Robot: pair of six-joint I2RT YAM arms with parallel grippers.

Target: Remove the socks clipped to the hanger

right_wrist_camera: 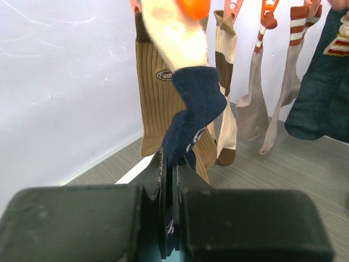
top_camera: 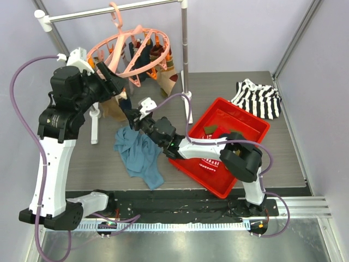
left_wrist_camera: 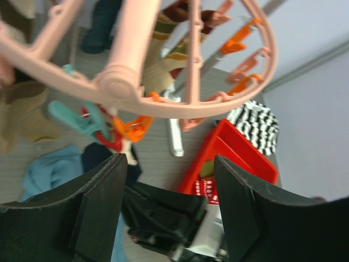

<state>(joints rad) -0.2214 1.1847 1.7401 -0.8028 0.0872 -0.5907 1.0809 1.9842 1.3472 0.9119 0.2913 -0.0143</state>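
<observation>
The salmon-pink ring hanger (top_camera: 132, 52) hangs by its hook from the grey rail (top_camera: 109, 11), tilted, with several socks (top_camera: 163, 73) clipped under it. My right gripper (right_wrist_camera: 173, 176) is shut on the lower end of a navy sock (right_wrist_camera: 193, 106), which hangs cream-topped from an orange clip (right_wrist_camera: 192, 6). In the top view the right gripper (top_camera: 132, 116) sits below the hanger's middle. My left gripper (left_wrist_camera: 170, 183) is open and holds nothing; it sits just under the hanger ring (left_wrist_camera: 136, 82), at the hanger's left rim in the top view (top_camera: 106, 76).
A red tray (top_camera: 248, 126) at centre right holds a few loose socks (top_camera: 211, 131). A blue cloth (top_camera: 139, 155) lies in front of the hanger. A black-and-white striped garment (top_camera: 257, 98) lies at the back right. The rail's upright post (top_camera: 185, 54) stands beside the hanger.
</observation>
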